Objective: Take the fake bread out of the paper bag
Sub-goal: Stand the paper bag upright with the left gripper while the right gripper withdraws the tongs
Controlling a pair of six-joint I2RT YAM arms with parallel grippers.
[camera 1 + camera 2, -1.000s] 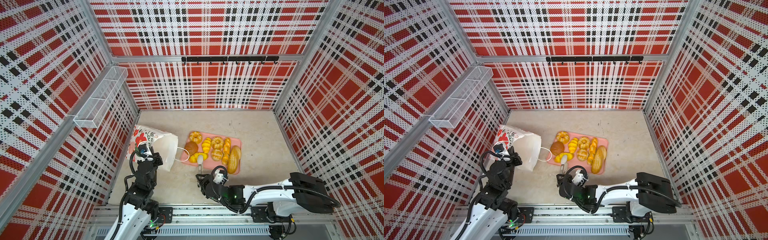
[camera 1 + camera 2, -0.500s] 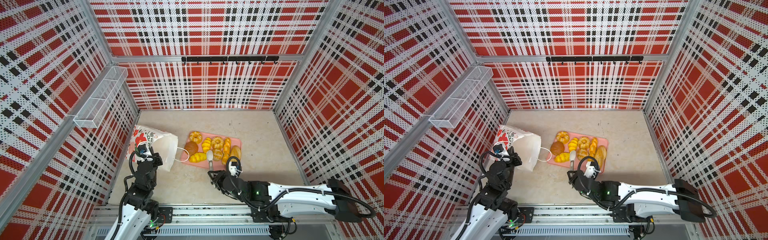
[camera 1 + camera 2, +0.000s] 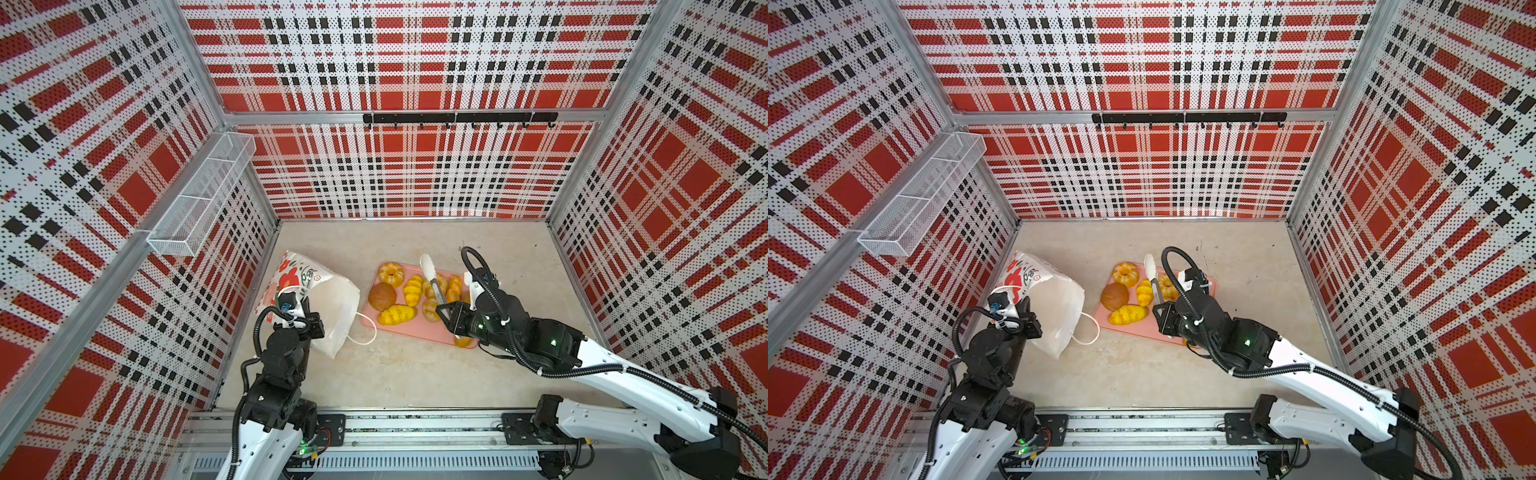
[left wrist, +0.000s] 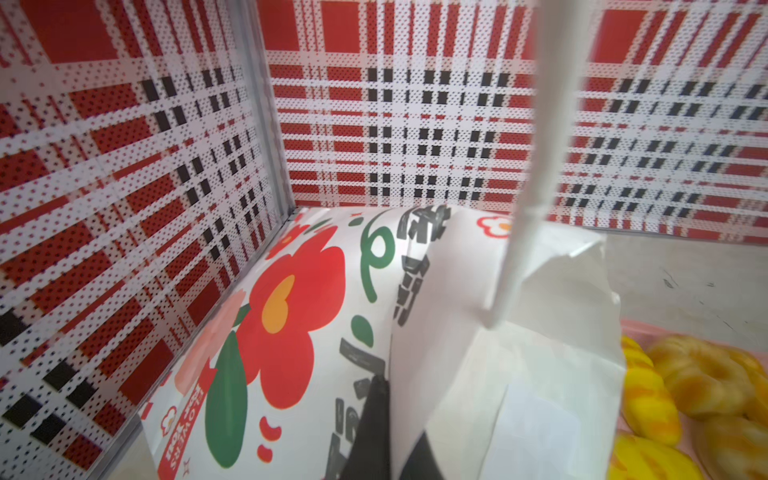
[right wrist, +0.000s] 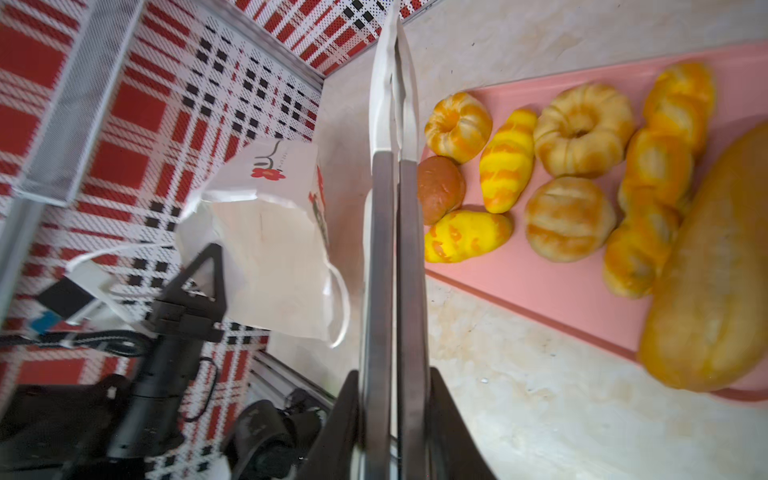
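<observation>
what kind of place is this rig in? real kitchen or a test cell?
Likely a staged robot test cell, not a kitchen: plaid perforated wall panels, arms mounted on an aluminium rail, fake bread on a pink tray.

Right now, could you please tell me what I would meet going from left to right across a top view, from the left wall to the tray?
basket → bag → brown bun → tongs

We are looking down from overhead, and closely past each wrist's jaws, all views sharing the paper bag [image 3: 332,307]
</observation>
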